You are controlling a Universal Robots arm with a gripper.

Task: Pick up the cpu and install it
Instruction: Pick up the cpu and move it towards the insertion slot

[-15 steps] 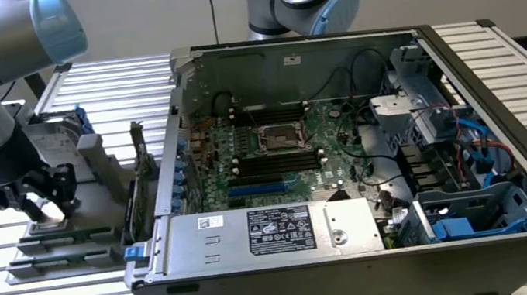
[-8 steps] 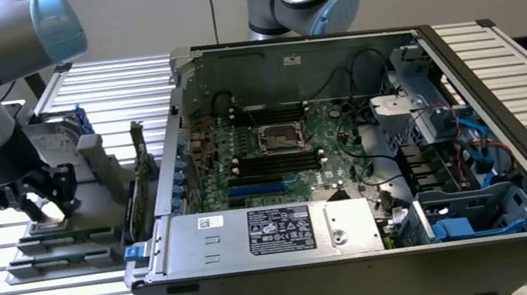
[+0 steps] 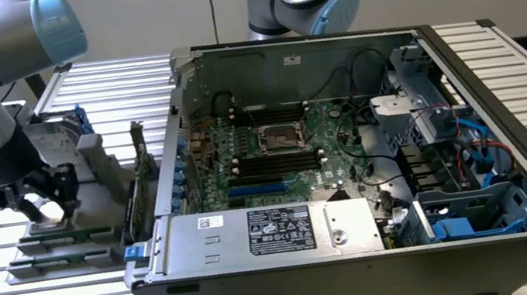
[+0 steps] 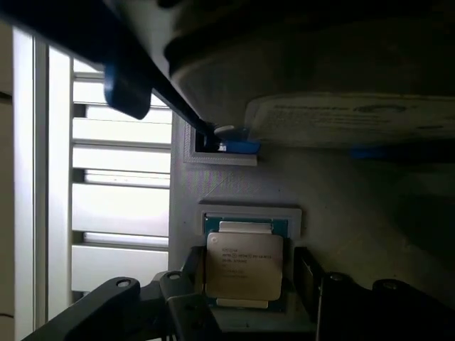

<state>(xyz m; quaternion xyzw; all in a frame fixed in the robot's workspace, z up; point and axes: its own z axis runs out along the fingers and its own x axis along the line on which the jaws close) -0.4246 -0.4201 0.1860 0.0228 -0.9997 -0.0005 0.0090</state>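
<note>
We are hovering our gripper [image 3: 47,213] low over the grey parts holder [image 3: 94,190], which is standing just beside the open computer case [image 3: 519,180], on the exterior view's left. The cpu [image 4: 245,264] is lying flat in its recess in that holder. Our fingers [image 4: 306,277] are closed on either side of it, clamping it.

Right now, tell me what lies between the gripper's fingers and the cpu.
Nothing. In the wrist view the gripper is closed on the cpu in its grey tray, fingers against its edges.
</note>
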